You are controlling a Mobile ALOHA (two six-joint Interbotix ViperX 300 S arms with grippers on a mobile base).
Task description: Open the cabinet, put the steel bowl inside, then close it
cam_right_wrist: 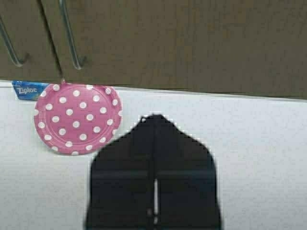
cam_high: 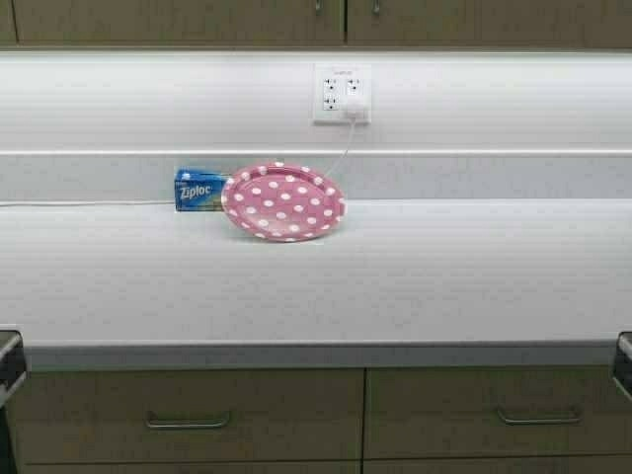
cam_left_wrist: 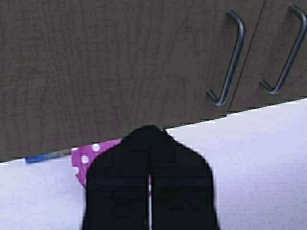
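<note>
The cabinet hangs above the counter with both tan doors shut. Its bar handles show in the left wrist view and in the right wrist view. The steel bowl is not in any view. My left gripper is shut and empty, held low in front of the counter at the left, where only a part of it shows in the high view. My right gripper is shut and empty, low at the right.
A pink white-dotted plate sits tilted up on the white counter near the back wall, with a blue Ziploc box behind it. A wall outlet has a white cord plugged in. Drawers with horizontal handles sit below the counter.
</note>
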